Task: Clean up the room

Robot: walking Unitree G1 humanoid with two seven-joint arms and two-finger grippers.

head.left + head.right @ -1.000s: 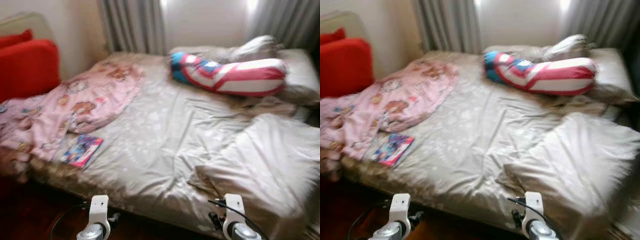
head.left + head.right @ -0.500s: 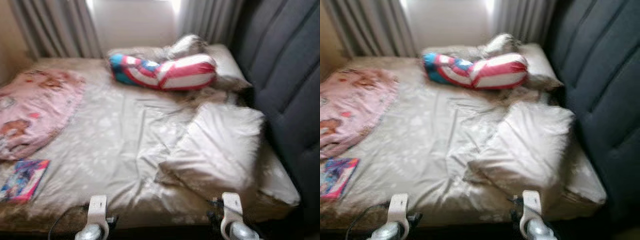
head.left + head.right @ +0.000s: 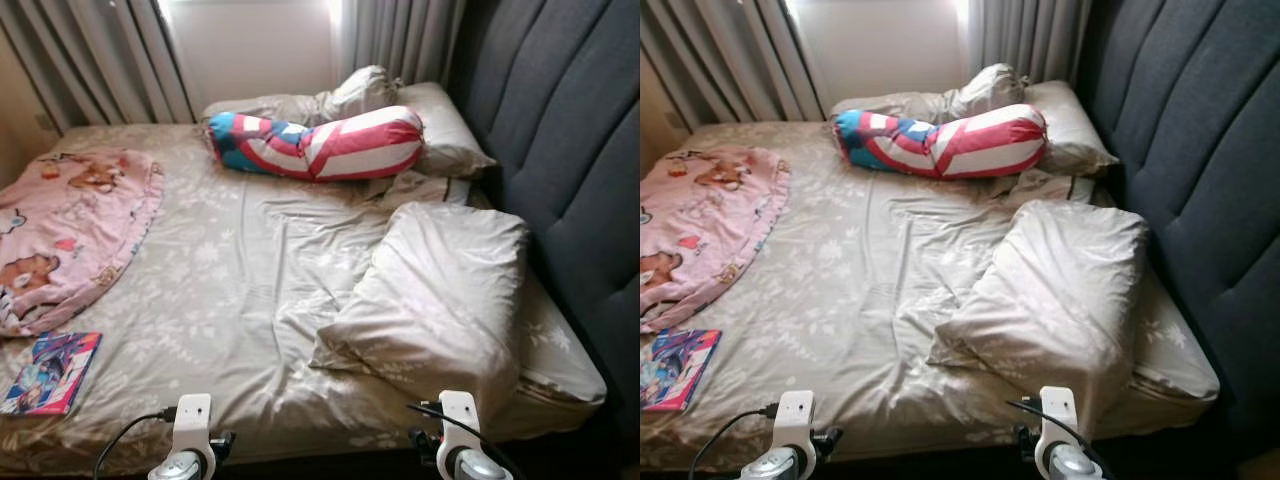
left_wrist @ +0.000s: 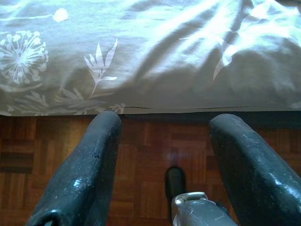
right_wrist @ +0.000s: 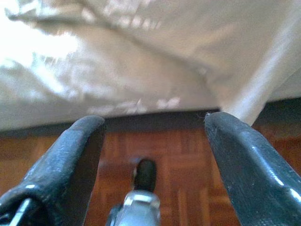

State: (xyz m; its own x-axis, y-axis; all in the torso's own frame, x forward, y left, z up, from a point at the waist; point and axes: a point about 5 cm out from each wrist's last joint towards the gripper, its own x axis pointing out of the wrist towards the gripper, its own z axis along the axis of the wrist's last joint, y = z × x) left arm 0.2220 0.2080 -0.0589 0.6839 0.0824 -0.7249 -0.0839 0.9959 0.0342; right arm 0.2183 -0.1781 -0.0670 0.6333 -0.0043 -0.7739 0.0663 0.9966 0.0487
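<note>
Both our grippers hang spread apart and hold nothing. The left gripper hovers over the parquet floor just short of the bed's near edge, its two black fingers framing the hem of the leaf-patterned grey sheet. The right gripper sits the same way, fingers wide, with the draped sheet just ahead of it above the same wooden floor.

From our head we see both wrists low at the side of the bed, the left one and the right one near its edge. On the sheet, a rumpled grey pillow lies towards our right, close to the dark padded headboard. Beyond it a red, white and blue bolster rests against another pillow below the curtains. To our left a pink cartoon-print blanket is spread untidily, and a colourful book lies flat just beside its near edge, close to the mattress corner.
</note>
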